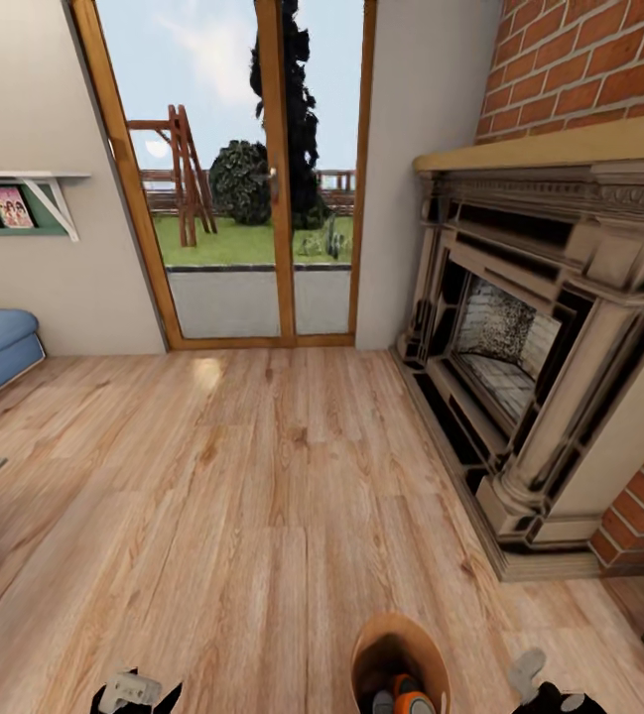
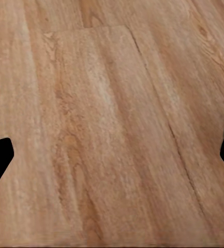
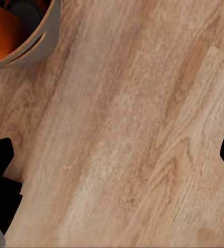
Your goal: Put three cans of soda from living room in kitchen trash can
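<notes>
Facing glass door, fireplace [image 1: 520,327] at right; right wrist catches trash can [image 3: 39,44].

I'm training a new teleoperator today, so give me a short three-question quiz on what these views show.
1. True or false: the bin at the bottom of the head view has an orange can inside it.
2. Which stands at the right of the head view? A) a fridge B) a brick fireplace C) a bookcase
3. Fill in: in the wrist views, the left tool and right tool both look down on a ____ floor.

Key: 1 true; 2 B; 3 wood.
</notes>
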Available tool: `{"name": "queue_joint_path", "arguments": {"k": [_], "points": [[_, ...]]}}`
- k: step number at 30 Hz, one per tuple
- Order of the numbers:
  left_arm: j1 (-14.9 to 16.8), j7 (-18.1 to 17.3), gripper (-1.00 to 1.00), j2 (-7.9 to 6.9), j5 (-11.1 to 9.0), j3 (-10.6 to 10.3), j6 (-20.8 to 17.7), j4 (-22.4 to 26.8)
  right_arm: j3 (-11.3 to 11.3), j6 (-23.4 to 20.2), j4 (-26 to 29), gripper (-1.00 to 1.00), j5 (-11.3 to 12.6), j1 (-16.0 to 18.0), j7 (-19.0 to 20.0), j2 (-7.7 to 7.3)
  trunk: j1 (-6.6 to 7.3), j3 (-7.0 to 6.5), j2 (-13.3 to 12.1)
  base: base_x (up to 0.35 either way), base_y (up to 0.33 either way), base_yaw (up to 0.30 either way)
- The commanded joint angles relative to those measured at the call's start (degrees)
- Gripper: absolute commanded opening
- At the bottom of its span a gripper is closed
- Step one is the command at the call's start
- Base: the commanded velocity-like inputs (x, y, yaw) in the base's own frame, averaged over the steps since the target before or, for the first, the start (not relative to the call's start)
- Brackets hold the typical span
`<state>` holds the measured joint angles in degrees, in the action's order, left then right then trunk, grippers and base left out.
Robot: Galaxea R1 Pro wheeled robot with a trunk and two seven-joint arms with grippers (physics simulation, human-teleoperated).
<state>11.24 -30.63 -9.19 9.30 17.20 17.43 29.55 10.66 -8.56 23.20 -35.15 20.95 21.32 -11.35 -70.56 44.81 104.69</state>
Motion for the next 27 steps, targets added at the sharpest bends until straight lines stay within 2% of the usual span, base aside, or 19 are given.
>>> {"name": "queue_joint_path", "arguments": {"k": [1,2,5,8,13,15,17,20,22,26,27], "points": [[-0.4,1.8,1.0,-0.05,-0.2,0.0,0.8,-1.1,0.5,0.7,-0.2,1.0,0.2,-0.7,-0.3,0.04,0.23,-0.19,-0.4,0.0,0.0,0.0],[-0.9,3.8,1.0,-0.07,-0.4,0.0,2.0,-1.9,0.8,1.2,-0.3,1.0,0.4,-1.5,-0.4,0.06,0.45,-0.37,-0.8,0.0,0.0,0.0],[-2.4,6.8,1.0,-0.11,-0.9,0.0,4.3,-2.8,1.2,2.9,-0.4,1.0,0.6,-3.1,-0.6,0.08,1.1,-0.91,-2.0,0.0,0.0,0.0],[-3.6,7.9,1.0,-0.12,-1.2,-0.1,5.3,-3.2,1.4,4.1,-0.5,1.0,0.8,-4.1,-0.9,0.2,1.76,-1.45,-3.2,0.0,0.0,0.0],[-5.5,8.8,1.0,-0.12,-1.6,-0.1,8.2,-5.5,1.5,6.9,-1.4,1.0,2.6,-6.8,-3.2,0.4,2.86,-2.34,-5.2,0.0,0.0,0.0],[-6.1,9.0,1.0,-0.13,-1.6,0.0,13.4,-10.0,1.5,11.9,-4.2,1.0,3.8,-8.1,-5.0,0.46,3.3,-2.7,-6.0,0.0,0.0,0.0],[-6.2,9.1,1.0,-0.09,-1.6,0.0,15.6,-12.3,1.5,14.9,-6.2,1.0,4.1,-8.5,-5.9,0.46,3.74,-3.06,-6.8,0.0,0.0,0.0],[-6.3,9.6,1.0,-0.06,-1.6,0.0,17.6,-15.0,1.6,18.6,-9.2,1.0,4.5,-8.8,-7.1,0.42,4.4,-3.6,-8.0,0.0,0.0,0.0],[-6.8,12.6,1.0,0.05,-1.6,-0.1,18.9,-18.4,2.2,21.5,-12.8,1.0,4.7,-9.0,-9.0,0.4,4.84,-3.96,-8.8,0.0,0.0,0.0],[-8.4,16.0,1.0,0.26,-1.6,-0.1,19.6,-20.7,3.6,24.2,-16.5,1.0,4.8,-9.0,-10.0,0.16,5.72,-4.68,-10.4,0.0,0.0,0.0],[-9.8,17.4,1.0,0.34,-1.7,-0.1,20.2,-21.5,4.7,25.7,-19.1,1.0,5.0,-9.1,-10.3,-0.18,5.94,-4.86,-10.8,0.0,0.0,0.0]]}}
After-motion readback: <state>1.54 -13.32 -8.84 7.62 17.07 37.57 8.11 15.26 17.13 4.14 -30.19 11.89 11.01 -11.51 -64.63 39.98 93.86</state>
